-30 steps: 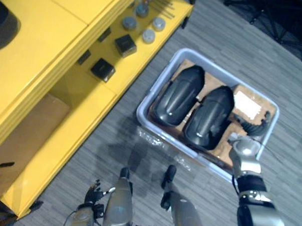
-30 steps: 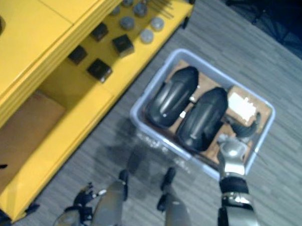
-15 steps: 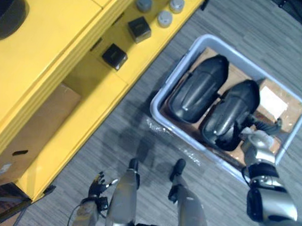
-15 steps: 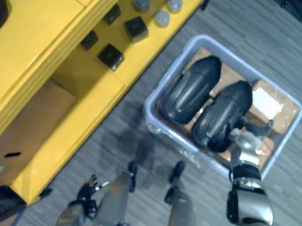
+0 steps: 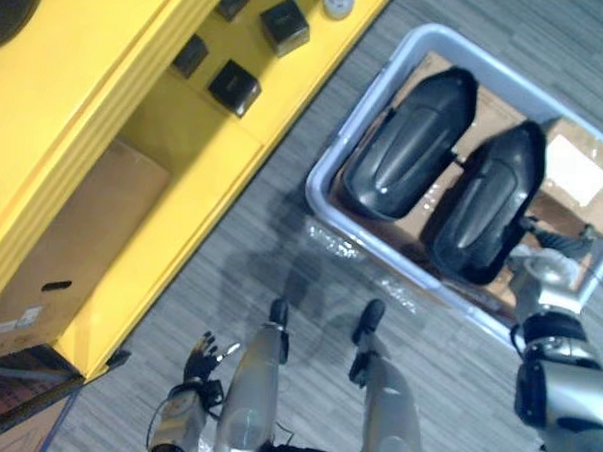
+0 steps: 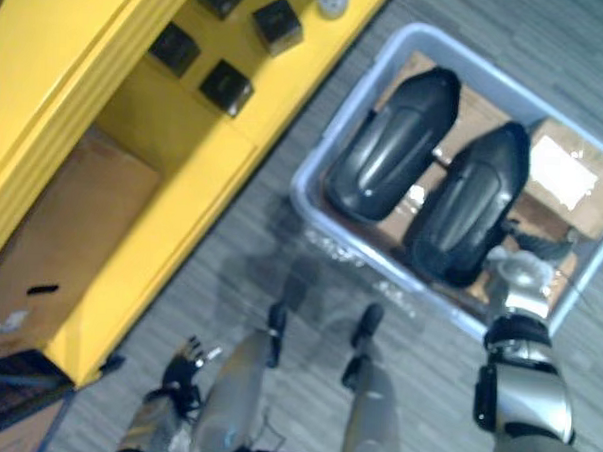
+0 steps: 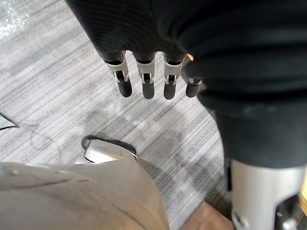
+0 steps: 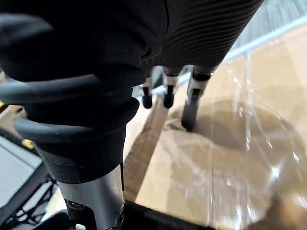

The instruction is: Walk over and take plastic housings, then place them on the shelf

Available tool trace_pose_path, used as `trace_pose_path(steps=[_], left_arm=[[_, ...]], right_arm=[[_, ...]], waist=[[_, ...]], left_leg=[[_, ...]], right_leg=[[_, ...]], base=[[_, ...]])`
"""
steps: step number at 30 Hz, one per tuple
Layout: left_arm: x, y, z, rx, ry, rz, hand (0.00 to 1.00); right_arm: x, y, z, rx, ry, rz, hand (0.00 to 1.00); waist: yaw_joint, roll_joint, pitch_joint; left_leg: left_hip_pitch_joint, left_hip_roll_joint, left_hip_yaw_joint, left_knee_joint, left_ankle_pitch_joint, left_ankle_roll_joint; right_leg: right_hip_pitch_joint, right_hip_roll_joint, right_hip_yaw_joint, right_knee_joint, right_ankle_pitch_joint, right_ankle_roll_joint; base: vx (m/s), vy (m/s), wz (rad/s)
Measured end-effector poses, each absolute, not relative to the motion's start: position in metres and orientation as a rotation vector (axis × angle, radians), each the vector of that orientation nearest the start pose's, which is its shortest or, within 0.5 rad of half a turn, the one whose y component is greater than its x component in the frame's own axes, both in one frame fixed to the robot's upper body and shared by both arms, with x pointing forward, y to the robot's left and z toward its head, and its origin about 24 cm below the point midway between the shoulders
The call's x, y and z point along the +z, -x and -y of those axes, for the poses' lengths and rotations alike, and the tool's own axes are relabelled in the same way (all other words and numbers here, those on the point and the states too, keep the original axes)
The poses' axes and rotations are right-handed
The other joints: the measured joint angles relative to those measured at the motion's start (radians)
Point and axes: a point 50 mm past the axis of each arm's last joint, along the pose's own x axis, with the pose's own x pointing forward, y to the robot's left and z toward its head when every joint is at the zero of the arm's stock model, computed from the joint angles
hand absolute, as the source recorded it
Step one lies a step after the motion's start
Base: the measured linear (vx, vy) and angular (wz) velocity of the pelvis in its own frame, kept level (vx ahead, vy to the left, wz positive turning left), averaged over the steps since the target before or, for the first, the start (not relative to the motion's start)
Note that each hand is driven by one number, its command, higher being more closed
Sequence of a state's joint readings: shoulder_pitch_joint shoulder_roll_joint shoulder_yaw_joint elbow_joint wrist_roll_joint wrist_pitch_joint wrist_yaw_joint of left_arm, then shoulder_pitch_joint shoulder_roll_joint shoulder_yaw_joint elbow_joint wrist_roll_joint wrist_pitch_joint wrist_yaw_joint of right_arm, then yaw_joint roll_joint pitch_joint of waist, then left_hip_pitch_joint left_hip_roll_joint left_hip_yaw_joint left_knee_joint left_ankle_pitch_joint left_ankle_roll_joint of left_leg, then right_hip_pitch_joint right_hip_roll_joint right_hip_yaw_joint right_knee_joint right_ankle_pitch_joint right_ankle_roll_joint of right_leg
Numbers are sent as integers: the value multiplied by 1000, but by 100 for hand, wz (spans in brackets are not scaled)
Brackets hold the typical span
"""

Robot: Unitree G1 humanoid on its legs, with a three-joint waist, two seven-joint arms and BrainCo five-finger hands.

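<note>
Grey plank floor (image 5: 280,250) w/ pale blue bin (image 5: 363,109) beside yellow shelf (image 5: 83,66).

A pale grey tub (image 5: 361,110) is sitting on the striped grey floor (image 5: 270,255), with brown cardboard boxes (image 5: 560,215) lining its bottom and a white patch (image 5: 576,170) lying on one of them. Crinkled clear film (image 5: 331,242) is lying just beside its near rim. Small black boxes (image 5: 234,87) and a round grey disc (image 5: 337,0) are resting to its left, near a cardboard box (image 5: 71,236).
</note>
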State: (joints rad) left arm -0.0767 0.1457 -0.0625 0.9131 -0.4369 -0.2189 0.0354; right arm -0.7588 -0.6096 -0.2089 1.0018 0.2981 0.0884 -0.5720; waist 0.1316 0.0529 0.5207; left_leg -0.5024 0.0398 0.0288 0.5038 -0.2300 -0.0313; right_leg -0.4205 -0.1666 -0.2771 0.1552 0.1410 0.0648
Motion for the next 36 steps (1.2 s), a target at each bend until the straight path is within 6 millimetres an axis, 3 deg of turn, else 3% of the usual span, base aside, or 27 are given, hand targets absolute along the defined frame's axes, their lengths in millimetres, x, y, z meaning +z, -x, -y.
trace_pose_path(steps=[1,6,16,21,29,36], left_arm=[[-109,-198,-196,232,211,-608,0],[-108,-201,-189,210,222,-600,0],[-106,-204,-184,191,234,-580,0],[-106,-204,-183,191,247,-578,0],[-105,-205,-181,184,248,-563,0],[-82,-222,-161,112,279,-409,0]], right_arm=[[122,-330,365,-1018,75,-159,100],[136,-322,385,-1068,154,-147,100],[154,-328,387,-991,215,-116,100],[154,-329,386,-962,268,-121,100],[156,-332,382,-932,490,-132,100],[146,-333,373,-872,679,-162,100]], waist=[[0,8,4],[1,41,14],[0,47,14],[1,47,14],[0,60,7],[-8,61,7]], left_leg=[[-12,-2,-1,3,2,2],[-44,-16,-17,22,4,5],[-72,-18,-16,32,9,0],[-73,-17,-17,32,14,-4],[-64,-15,-19,32,20,-8],[-14,-14,-19,30,20,-9]], right_leg=[[-15,-7,0,15,-5,1],[-58,-26,-2,68,-27,8],[-122,-42,7,154,-63,0],[-138,-46,12,186,-77,-2],[-135,-46,12,201,-82,-8],[-77,-45,4,196,-85,-9]], base=[[-30,20,4],[-17,18,9],[-2,1,0],[0,0,0],[0,0,0],[3,1,2]])
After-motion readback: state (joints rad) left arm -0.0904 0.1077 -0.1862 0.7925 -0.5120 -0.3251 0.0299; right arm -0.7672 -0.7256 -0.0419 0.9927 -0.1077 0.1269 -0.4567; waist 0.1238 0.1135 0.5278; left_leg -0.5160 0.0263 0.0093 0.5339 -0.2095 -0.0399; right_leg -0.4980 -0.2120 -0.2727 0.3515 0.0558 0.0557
